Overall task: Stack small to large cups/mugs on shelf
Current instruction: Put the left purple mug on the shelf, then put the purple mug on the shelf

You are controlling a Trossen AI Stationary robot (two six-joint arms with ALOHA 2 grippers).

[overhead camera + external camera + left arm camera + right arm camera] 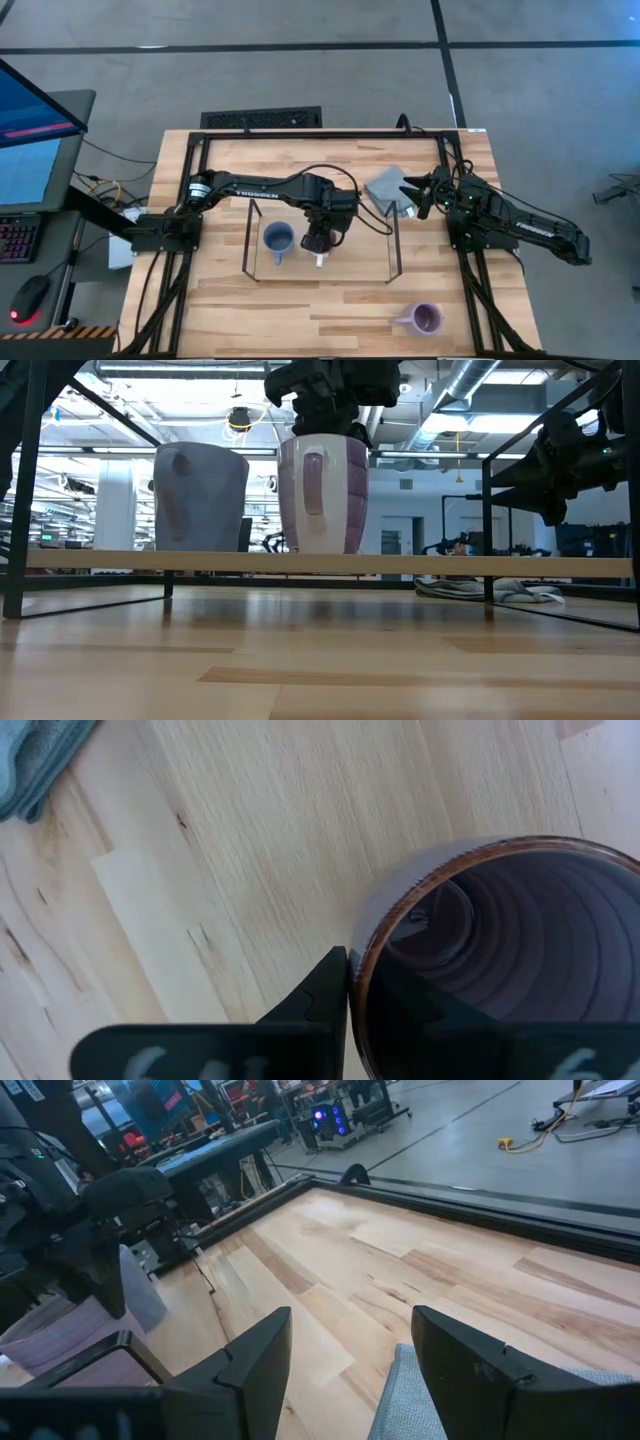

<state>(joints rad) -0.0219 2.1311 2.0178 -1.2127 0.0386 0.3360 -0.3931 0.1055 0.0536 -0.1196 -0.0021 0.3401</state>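
High view shows three mugs. One blue-grey mug (277, 240) stands on the shelf (360, 262), just beside the left end effector (320, 244). That end effector grips one lavender mug (322, 493) by its rim, one finger (322, 998) outside the wall, the mug upright on the shelf board. A second lavender mug (424, 319) sits on the table (300, 310), well apart from both end effectors. The right end effector (412, 195) hovers over one folded grey cloth (388, 189), fingers spread wide and empty.

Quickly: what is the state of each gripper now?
Left gripper: shut on the lavender mug, on the shelf.
Right gripper: open, holding nothing.
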